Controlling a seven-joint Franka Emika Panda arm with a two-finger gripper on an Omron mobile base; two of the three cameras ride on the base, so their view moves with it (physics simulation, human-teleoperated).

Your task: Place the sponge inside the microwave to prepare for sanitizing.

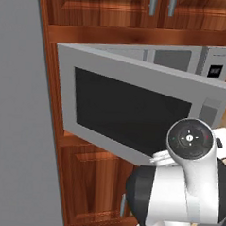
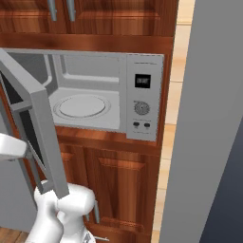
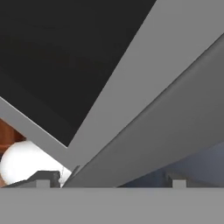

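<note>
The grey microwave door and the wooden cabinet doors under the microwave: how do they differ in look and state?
The grey microwave door with dark window stands swung open; the reddish-brown wooden cabinet doors below are shut. The microwave door holds a large dark window pane; the cabinet doors are solid wood with raised panels. Both are flat, rectangular doors in the same wall.

The microwave cavity stands open, its white turntable bare — free room above it from the front right. The swung-out door blocks the left side, reaching out toward the robot. A grey panel walls off the right, just beside the control panel. Close before the tool, the door's dark window and grey frame slant across — little clearance there.
</note>
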